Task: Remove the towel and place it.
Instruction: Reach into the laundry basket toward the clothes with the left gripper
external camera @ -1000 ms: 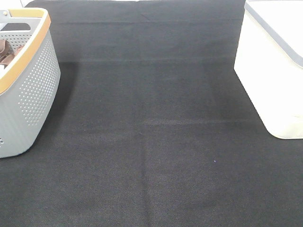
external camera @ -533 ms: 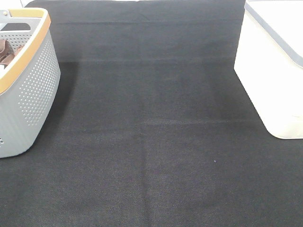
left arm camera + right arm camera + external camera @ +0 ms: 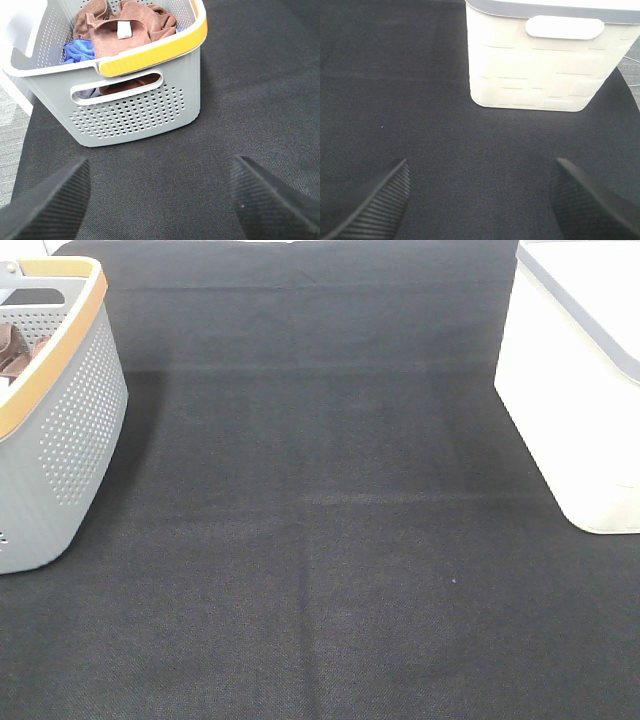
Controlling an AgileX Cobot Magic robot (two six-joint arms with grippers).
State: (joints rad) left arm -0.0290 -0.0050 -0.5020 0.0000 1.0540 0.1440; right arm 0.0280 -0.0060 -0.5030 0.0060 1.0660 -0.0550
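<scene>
Black ribbed rubber is framing the near edge of both wrist views. I am holding my left pincer (image 3: 157, 200) spread wide with nothing between its fingers, and my right pincer (image 3: 477, 200) is gaping just as wide and just as empty. Both are hovering well above the counter covered in black woven cloth (image 3: 240, 100), apart from everything on it. I judge I am keeping them spread because no grasp has begun.

Just beyond my left pincer, the grey perforated plastic basket with a yellow-orange rim (image 3: 140, 115) is standing upright on the counter, its handle slot facing me. The reddish-brown microfibre towel (image 3: 135, 22) is lying inside it, bunched against the far half and piled over a bright blue cloth (image 3: 80, 50). It is sitting in there, I reckon, because it is waiting to be lifted out. Being crumpled, it is showing no clear long axis; its small white tag (image 3: 123, 30) is facing up toward the basket's open mouth, so that corner is lying on top. More brown folds are rising at the far wall, and I cannot tell whether they belong to the same towel or to another cloth.

Beyond my right pincer, well apart from the basket across the counter, the cream rectangular plastic box with a grey rim (image 3: 535, 65) is standing upright. It is probably serving as the drop-off place, though its inside is hidden from me.
</scene>
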